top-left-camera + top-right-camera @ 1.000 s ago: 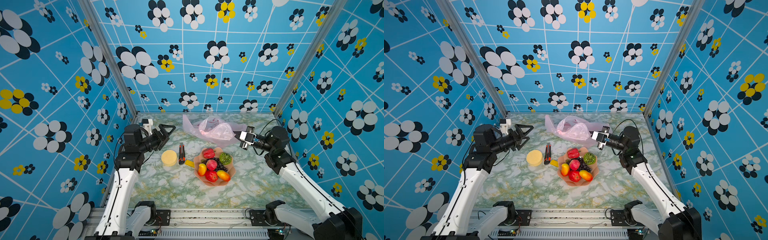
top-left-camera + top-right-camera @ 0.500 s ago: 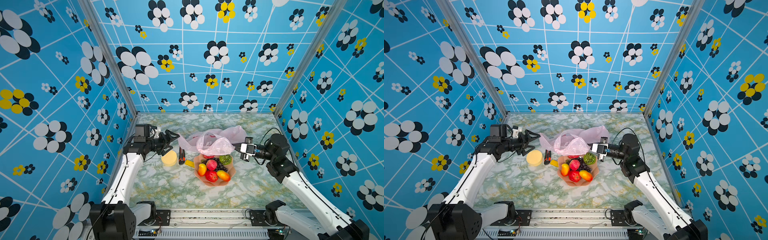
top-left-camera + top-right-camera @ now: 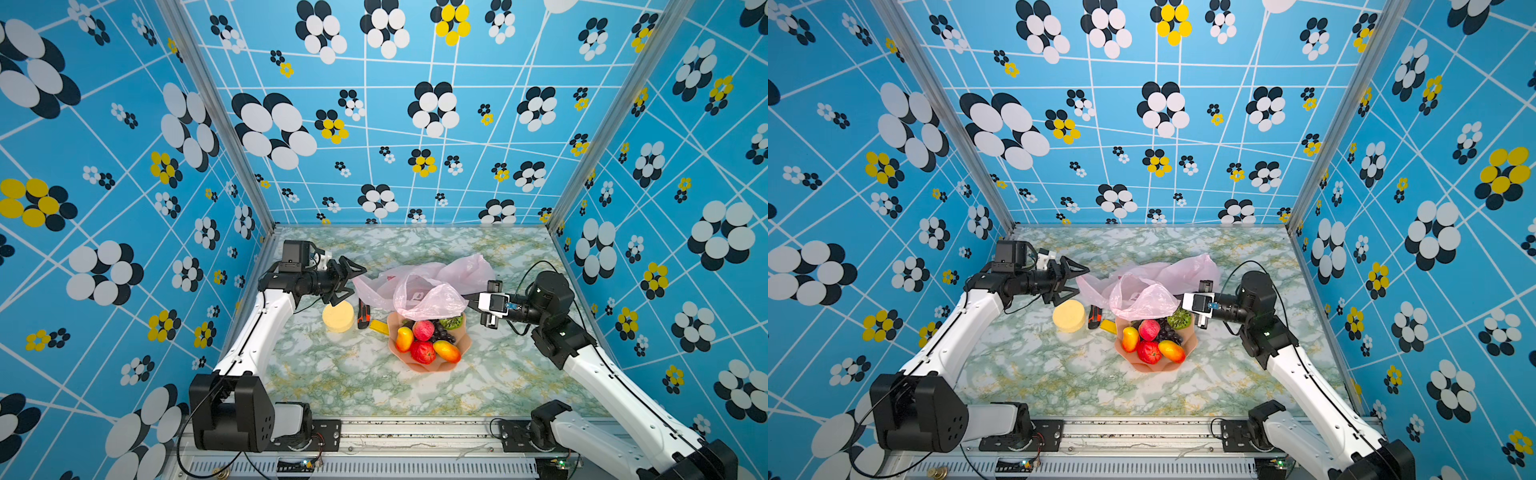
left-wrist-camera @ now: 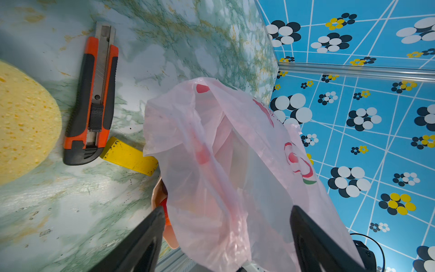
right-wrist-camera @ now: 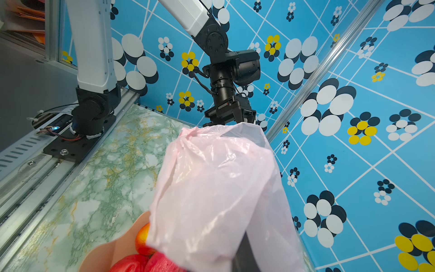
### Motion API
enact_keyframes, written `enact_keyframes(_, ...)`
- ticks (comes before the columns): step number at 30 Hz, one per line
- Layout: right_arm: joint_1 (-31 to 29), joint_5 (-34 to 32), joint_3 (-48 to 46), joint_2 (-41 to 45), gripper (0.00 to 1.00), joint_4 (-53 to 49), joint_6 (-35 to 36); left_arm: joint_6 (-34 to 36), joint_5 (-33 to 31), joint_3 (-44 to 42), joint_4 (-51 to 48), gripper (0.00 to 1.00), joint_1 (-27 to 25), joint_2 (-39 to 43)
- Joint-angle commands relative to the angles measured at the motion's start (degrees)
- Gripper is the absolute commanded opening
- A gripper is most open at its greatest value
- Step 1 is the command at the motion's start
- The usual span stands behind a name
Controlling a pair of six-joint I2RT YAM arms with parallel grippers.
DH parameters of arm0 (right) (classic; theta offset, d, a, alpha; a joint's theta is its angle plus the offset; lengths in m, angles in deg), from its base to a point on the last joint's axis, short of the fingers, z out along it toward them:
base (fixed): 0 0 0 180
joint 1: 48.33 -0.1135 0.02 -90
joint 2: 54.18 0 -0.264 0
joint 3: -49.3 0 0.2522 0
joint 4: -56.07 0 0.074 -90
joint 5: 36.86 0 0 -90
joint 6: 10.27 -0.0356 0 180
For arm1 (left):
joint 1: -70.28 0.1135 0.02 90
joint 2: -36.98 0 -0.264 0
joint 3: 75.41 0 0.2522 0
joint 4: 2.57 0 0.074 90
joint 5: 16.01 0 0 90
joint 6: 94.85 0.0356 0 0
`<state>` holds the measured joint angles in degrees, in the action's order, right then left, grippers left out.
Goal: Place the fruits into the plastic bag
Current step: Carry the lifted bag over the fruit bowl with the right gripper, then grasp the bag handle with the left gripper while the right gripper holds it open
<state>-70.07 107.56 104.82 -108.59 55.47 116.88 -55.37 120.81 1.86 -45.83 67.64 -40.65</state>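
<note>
Fruits [image 3: 423,351] in the pink bowl [image 3: 432,368] — plastic bag [image 3: 424,297] over its far rim

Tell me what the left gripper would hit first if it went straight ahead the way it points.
The plastic bag: its pink film hangs directly ahead of the open left gripper, filling the wrist view between the jaws. How near is hard to judge.

Both arms had white shells over their long links and black joints between. The left arm [image 3: 266,328] had a bulky black shoulder housing [image 3: 232,415] dotted with small holes, and its jaws were black and triangular. The right arm [image 3: 615,386] carried a white module [image 3: 492,302] with a small blue mark near its wrist, and a thin black cable [image 3: 527,273]. Black plates [image 5: 70,146] with silver screws anchored the bases.
</note>
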Motion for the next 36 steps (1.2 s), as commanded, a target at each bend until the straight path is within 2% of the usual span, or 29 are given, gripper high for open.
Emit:
enact_keyframes(1, -0.59, 1.08, -1.15, 0.77, 0.00, -2.16, 1.22, -0.65, 1.68, 1.33, 2.38, 0.79, -0.52, -2.48)
enact_keyframes(6, -0.68, 0.90, -1.66, 0.94, 0.00, -2.18, 1.44, -0.54, 2.13, 3.53, 2.22, 0.74, -1.18, -5.84)
enact_keyframes(9, -0.66, 0.61, -1.77, 1.02, 0.00, -2.37, 1.61, -0.54, 2.21, 4.00, 2.40, 0.63, -1.39, -6.49)
enact_keyframes(10, -0.68, 0.56, -1.73, 1.05, 0.00, -2.37, 1.70, -0.54, 2.34, 3.93, 2.57, 0.55, -1.39, -6.55)
enact_keyframes(14, -0.68, -1.84, -2.48, 1.21, 0.00, -0.82, -0.71, -1.51, 2.83, 4.03, 3.72, 0.02, -1.41, -6.67)
enact_keyframes(15, -0.69, -4.18, -2.98, 1.53, 0.10, 1.27, -4.23, -2.12, 2.84, 4.37, 4.29, 0.00, -1.47, -6.72)
enact_keyframes(16, -0.58, -6.90, -3.73, 1.82, 0.27, 4.71, -8.86, -2.65, 2.83, 5.04, 4.89, 0.00, -1.73, -6.72)
enact_keyframes(18, -0.55, -16.12, -5.42, 3.47, 0.59, 11.23, -19.54, -3.93, 2.58, 7.39, 6.34, 0.00, -2.89, -6.87)
enact_keyframes(20, -0.50, -26.16, -5.04, 6.35, 0.85, 11.04, -28.77, -5.84, 2.57, 9.66, 9.04, 0.00, -4.96, -7.11)
enact_keyframes(21, -0.46, -30.90, -3.69, 8.27, 0.96, 7.40, -32.75, -6.55, 2.57, 11.27, 10.25, 0.00, -6.30, -7.45)
enact_keyframes(22, -0.49, -34.04, -2.12, 9.93, 0.99, 2.42, -35.71, -6.82, 2.47, 12.73, 10.82, 0.00, -7.60, -7.69)
enact_keyframes(26, -0.46, -50.33, 9.25, 14.65, 0.99, -25.32, -52.78, -6.08, -0.88, 19.60, 11.13, 0.00, -12.34, -9.00)
enact_keyframes(27, -0.43, -51.87, 12.99, 14.25, 0.99, -32.92, -54.45, -5.87, -1.64, 21.26, 11.23, 0.00, -13.28, -9.50)
enact_keyframes(29, -0.48, -51.08, 20.74, 12.35, 0.99, -49.19, -56.09, -5.57, -3.09, 24.23, 11.21, 0.00, -14.64, -10.76)
enact_keyframes(31, -0.49, -51.30, 24.35, 11.07, 0.99, -59.35, -59.43, -4.85, -4.04, 26.88, 11.18, 0.00, -16.08, -12.04)
enact_keyframes(33, -0.50, -53.71, 25.99, 11.33, 0.99, -66.27, -64.22, -3.00, -5.00, 29.74, 9.75, 0.00, -17.87, -13.34)
enact_keyframes(36, -0.50, -46.32, 27.04, 12.76, 0.99, -69.24, -64.23, -0.66, -5.86, 31.86, 8.02, 0.00, -20.40, -14.37)
